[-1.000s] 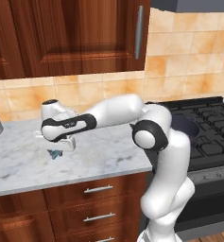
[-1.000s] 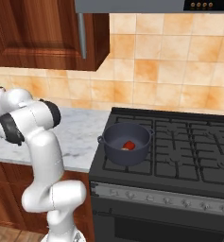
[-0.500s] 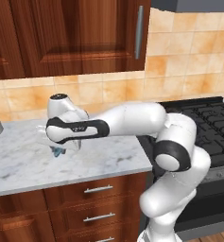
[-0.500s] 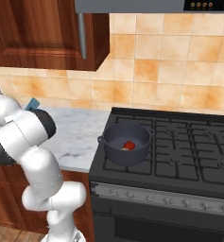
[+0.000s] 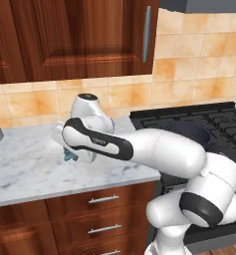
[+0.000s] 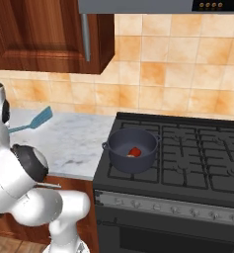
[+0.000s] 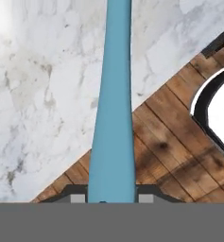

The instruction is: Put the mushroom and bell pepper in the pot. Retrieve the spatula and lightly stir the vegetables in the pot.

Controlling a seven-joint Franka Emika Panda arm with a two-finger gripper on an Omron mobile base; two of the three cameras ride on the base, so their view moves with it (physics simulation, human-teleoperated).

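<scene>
1. Carrying the spatula is the step you are in now: the hand is clamped on its teal handle, which runs straight up the hand view from between the two dark tips, over the marble surface and the wooden floor beyond its edge.
2. Look at the right base view and you see the spatula's slotted blade lifted clear above the surface, well to the left of the pot and pointing towards it.
3. Your pot sits on the front left burner of the stove, and the bell pepper lies as a red lump on its floor. A pale bit beside the pepper may be the mushroom, but it is too small for you to be sure.
4. Judging from this, the loading step looks done, the retrieval is nearly done, and the stirring is not yet begun.
5. Your next move calls for a long swing towards the pot, then turning the blade downward so it can enter through the open top without knocking the rim or the loop handles.
6. Keep the stirring light, since the pot could slide on the grate.
7. Compared with one second ago, your arm has swept round in the left base view: the elbow now lies low in front of the stove, and a teal scrap of spatula peeks beneath the wrist.
8. In the right base view the blade has come into sight left of the pot, while the pot and pepper have not moved.
</scene>
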